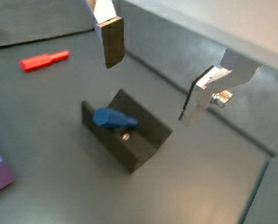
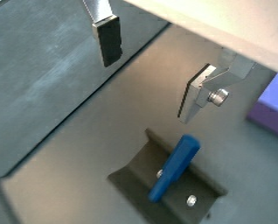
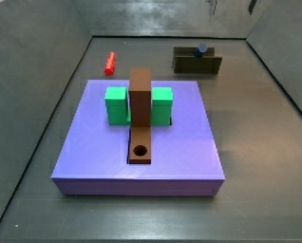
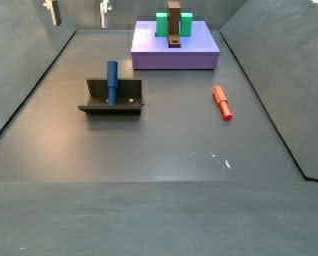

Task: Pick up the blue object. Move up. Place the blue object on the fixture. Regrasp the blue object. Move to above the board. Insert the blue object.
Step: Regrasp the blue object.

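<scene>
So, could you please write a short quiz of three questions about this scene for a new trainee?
1. True or false: the small slim blue cylindrical peg leans in the dark olive-grey bracket fixture.
2. What does the tool, open above the fixture, hold?
A. the blue peg
B. the red peg
C. nothing
3. Fill in: the brown L-shaped block stands on the ___ slab.

Key: 1 true; 2 C; 3 purple.

Legible markings: none. No text, label, brand, number or sign reads on the blue object (image 4: 112,82), fixture (image 4: 115,102), board (image 3: 140,111), or open tool (image 1: 159,79) raised above the fixture.
</scene>
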### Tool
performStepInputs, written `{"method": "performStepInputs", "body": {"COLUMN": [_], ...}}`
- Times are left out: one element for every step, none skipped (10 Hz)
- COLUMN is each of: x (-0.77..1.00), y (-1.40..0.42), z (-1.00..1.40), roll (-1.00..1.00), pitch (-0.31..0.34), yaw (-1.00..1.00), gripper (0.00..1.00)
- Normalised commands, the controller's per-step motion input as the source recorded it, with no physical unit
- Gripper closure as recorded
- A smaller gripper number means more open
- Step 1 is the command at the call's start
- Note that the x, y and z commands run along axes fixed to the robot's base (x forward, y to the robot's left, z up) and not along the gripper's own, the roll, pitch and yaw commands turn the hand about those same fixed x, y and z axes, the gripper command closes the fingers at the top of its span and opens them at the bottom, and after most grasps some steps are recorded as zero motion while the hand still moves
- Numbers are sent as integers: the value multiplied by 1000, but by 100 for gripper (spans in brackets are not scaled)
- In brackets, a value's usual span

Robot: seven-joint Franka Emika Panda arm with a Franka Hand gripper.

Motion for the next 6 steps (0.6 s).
{"method": "performStepInputs", "body": {"x": [0,0,0,0,0,0], "y": [0,0,0,0,0,0], "z": [37,46,-43,-3,0,-17], "roll": [1000,1000,1000,631,151,0], "pitch": [166,197,260,231,20,0], "yaw": [6,0,0,-69,0,0], "gripper": [0,0,0,0,0,0]}}
